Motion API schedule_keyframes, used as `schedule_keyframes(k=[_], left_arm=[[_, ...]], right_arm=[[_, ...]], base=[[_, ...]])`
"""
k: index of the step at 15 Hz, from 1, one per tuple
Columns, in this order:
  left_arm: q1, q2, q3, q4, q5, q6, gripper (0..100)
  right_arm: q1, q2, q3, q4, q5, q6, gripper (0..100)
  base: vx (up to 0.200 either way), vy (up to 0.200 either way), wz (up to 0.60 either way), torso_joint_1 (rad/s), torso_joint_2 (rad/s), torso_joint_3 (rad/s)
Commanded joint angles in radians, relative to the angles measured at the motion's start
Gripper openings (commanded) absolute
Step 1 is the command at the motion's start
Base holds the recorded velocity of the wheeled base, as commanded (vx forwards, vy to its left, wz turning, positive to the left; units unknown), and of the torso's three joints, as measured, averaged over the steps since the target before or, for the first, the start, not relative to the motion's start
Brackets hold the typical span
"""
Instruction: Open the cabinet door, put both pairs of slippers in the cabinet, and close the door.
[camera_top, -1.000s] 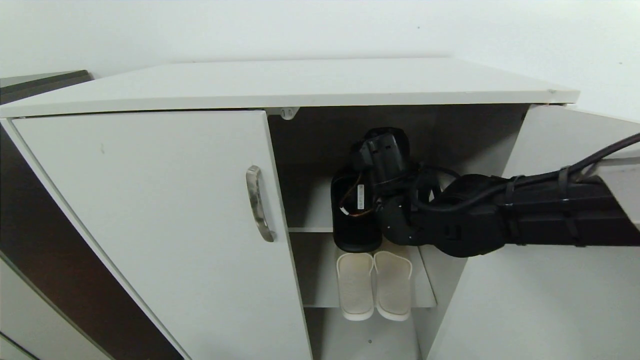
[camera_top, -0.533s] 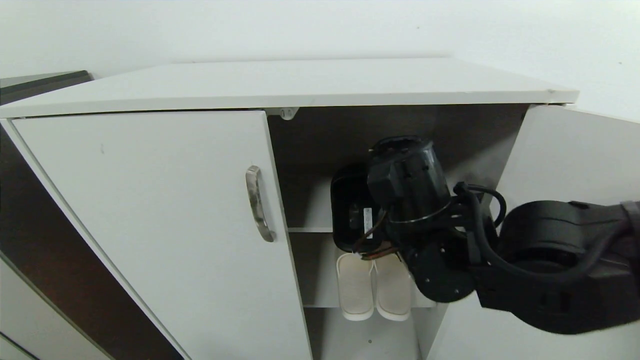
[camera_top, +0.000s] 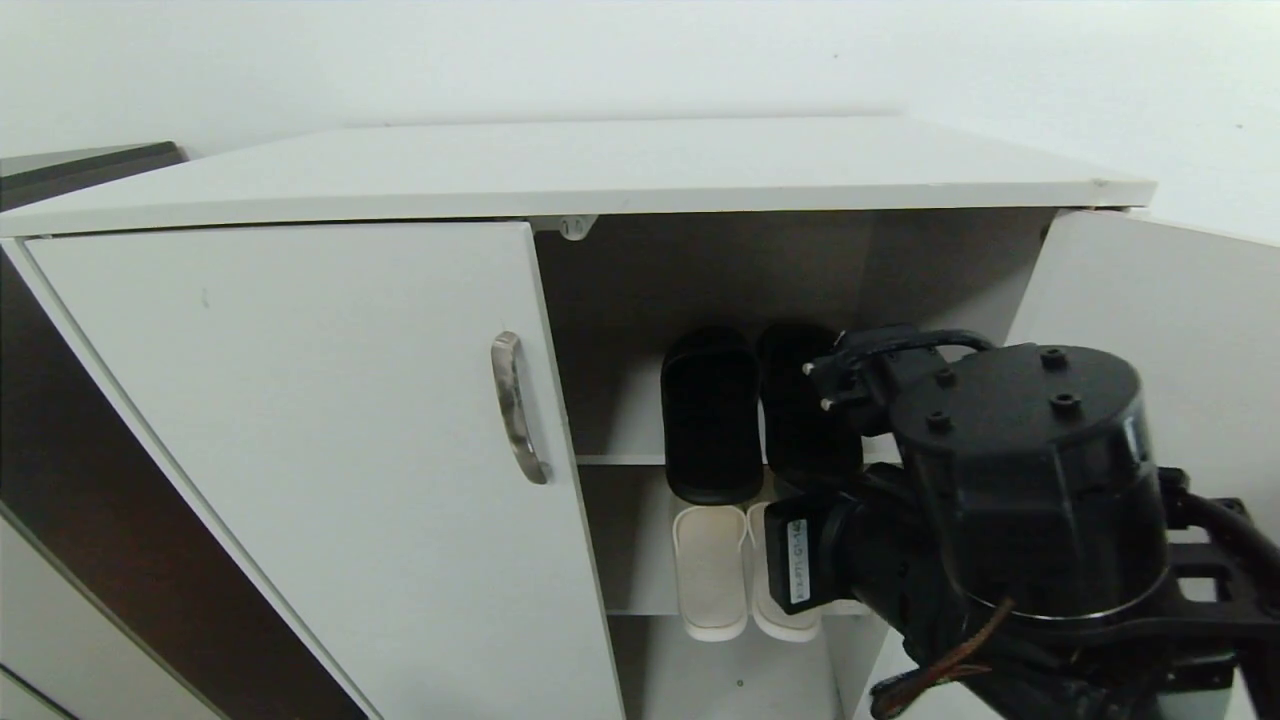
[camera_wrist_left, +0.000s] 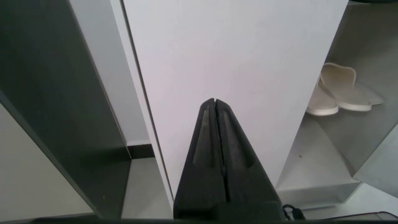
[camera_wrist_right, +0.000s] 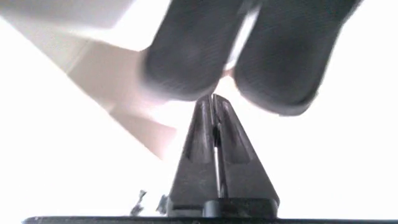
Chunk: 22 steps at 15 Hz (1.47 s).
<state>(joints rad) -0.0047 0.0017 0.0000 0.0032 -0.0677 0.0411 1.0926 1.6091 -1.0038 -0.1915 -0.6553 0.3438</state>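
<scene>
The white cabinet (camera_top: 600, 165) has its right door (camera_top: 1130, 290) swung open and its left door (camera_top: 300, 430) closed. A pair of black slippers (camera_top: 710, 415) lies side by side on the upper shelf. A pair of white slippers (camera_top: 710, 570) lies on the shelf below. My right arm (camera_top: 1010, 500) hangs in front of the opening, low and to the right. In the right wrist view my right gripper (camera_wrist_right: 213, 99) is shut on nothing, just short of the black slippers (camera_wrist_right: 186, 56). My left gripper (camera_wrist_left: 214, 102) is shut, facing the closed door (camera_wrist_left: 230, 56), with the white slippers (camera_wrist_left: 342, 90) off to one side.
The closed door carries a metal handle (camera_top: 515, 405). A dark piece of furniture (camera_top: 90, 165) stands left of the cabinet. The right arm covers part of the lower shelf and the inner face of the open door.
My right arm has pulled back out of the cabinet, toward the camera and down to the right. The black slippers stay on the upper shelf, the left one now uncovered, the right one still partly covered by the arm.
</scene>
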Motion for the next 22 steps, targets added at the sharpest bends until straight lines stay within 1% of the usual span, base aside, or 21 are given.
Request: schedule_keyframes(k=[1,4,17,22], left_arm=[[0.0,0.001,0.0,0.0,0.0,0.0,0],[0.0,0.001,0.0,0.0,0.0,0.0,0],[0.0,0.001,0.0,0.0,-0.001,0.0,0],[0.0,0.001,0.0,0.0,-0.001,0.0,0]], right_arm=[[0.006,-0.057,0.033,-0.002,0.023,-0.002,0],[0.006,-0.052,0.037,-0.002,0.022,-0.002,0],[0.006,-0.052,0.077,-0.005,0.026,-0.023,0],[-0.014,-0.055,0.079,-0.005,0.026,-0.037,0]], base=[[0.0,0.0,0.0,0.0,0.0,0.0],[0.0,0.0,0.0,0.0,0.0,0.0],[-0.2,0.0,0.0,0.001,0.0,0.004],[-0.2,0.0,0.0,0.0,0.0,0.003]])
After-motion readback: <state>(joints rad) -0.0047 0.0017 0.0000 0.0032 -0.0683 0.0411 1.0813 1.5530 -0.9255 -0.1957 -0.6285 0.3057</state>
